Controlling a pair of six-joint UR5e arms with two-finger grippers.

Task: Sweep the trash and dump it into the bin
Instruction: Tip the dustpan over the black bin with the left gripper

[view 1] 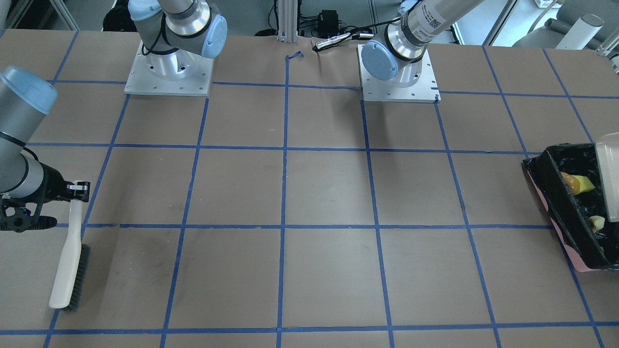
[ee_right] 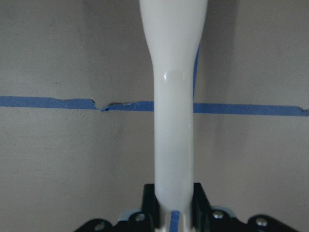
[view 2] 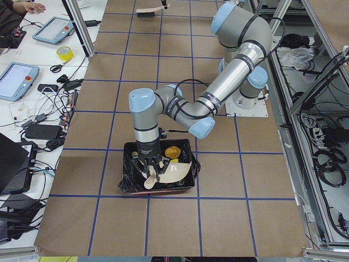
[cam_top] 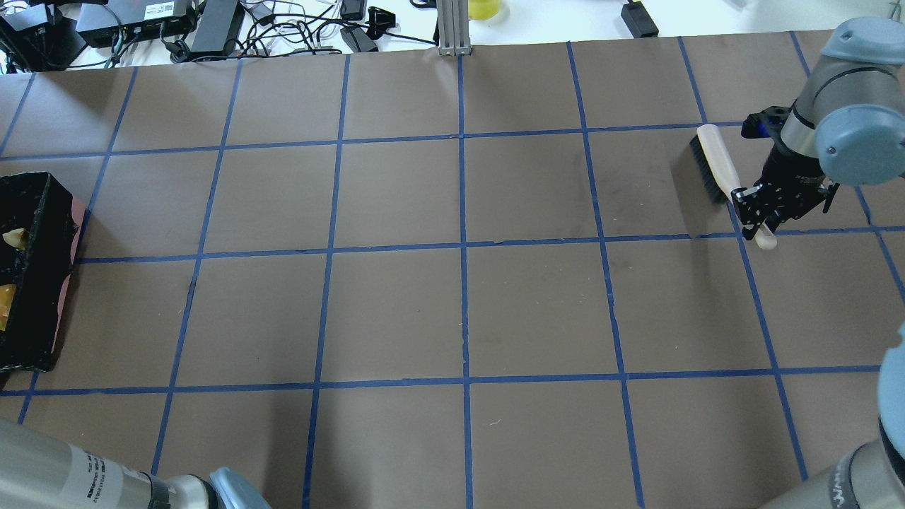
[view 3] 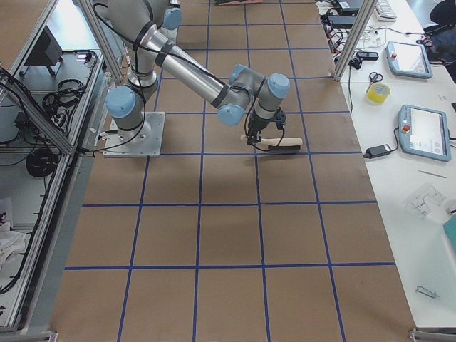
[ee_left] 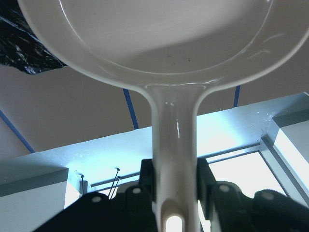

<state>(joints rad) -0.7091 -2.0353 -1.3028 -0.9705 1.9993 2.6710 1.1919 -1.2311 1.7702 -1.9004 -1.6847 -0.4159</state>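
The black bin (view 1: 551, 191) stands at the table's end on my left side. All three trash pieces lie in it: the golden-brown lump (view 1: 569, 181), the yellow wedge (view 1: 586, 185) and the tan croissant piece (view 1: 598, 222). My left gripper (ee_left: 176, 176) is shut on the handle of a beige dustpan (ee_left: 164, 34), held tilted over the bin (view 2: 131, 183). My right gripper (cam_top: 758, 210) is shut on the handle of a white brush (cam_top: 714, 166) with dark bristles, which rests on the table at the far right side.
Brown paper with a blue tape grid covers the table (cam_top: 459, 311). The two arm bases (view 1: 168, 72) stand at the robot's edge. Cables and electronics (cam_top: 177, 28) lie beyond the far edge. The bin's pink wall shows below its black liner.
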